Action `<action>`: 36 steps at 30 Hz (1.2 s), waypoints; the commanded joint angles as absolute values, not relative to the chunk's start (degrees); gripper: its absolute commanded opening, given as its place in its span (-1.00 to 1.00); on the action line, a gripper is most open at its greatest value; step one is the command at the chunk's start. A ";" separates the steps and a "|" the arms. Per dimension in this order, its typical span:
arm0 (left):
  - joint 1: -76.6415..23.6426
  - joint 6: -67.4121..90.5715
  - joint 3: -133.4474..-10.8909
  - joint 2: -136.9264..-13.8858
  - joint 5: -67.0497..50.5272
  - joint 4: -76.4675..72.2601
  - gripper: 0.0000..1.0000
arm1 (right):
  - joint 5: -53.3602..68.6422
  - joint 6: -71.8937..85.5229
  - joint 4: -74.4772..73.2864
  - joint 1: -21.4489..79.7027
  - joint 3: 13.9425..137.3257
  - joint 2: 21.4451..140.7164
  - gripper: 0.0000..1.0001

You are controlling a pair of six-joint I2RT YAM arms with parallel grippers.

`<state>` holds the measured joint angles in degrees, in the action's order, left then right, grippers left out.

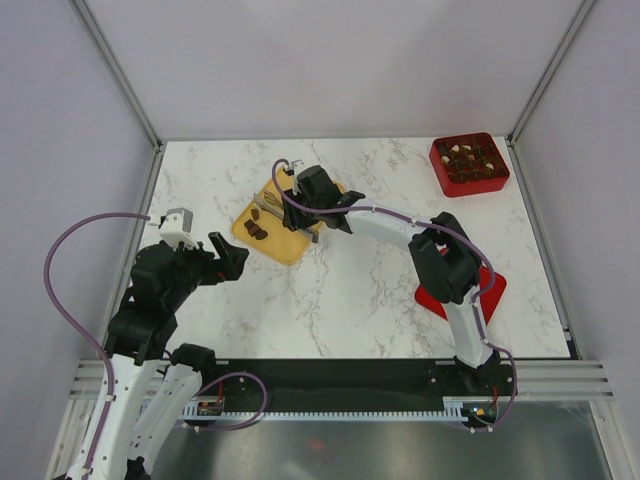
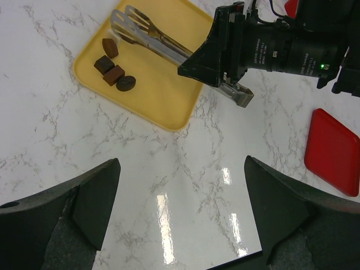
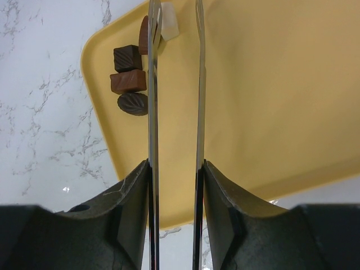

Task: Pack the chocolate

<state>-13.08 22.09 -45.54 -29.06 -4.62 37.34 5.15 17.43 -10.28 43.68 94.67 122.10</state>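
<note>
Chocolate [image 3: 128, 80]: four brown pieces are sitting clustered at one corner of the yellow tray [image 3: 270, 112], with one cream piece beside them under the tong tips. I'm judging them light, rigid, slick and easily scuffed, so pinching gently across the flat sides. Right gripper [image 3: 175, 174] is clamping the tongs [image 3: 152, 112], blades apart, contact unclear. Left gripper [image 2: 183, 185] is gaping empty over the table [image 2: 185, 152]. More pieces are sitting in the red box [image 1: 437, 153].

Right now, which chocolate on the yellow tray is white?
The cream-white piece, seen between the arms of the metal tongs on the yellow tray. The other four pieces are all brown, clustered beside it.
</note>
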 commanded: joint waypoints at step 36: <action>-12.74 21.27 -45.18 -28.83 -4.31 35.60 0.99 | 6.77 17.84 -9.31 44.91 100.28 126.03 -0.07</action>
<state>-13.08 22.11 -45.54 -29.08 -4.62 37.34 7.18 18.04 -10.09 44.77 96.47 125.27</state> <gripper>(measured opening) 0.993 0.471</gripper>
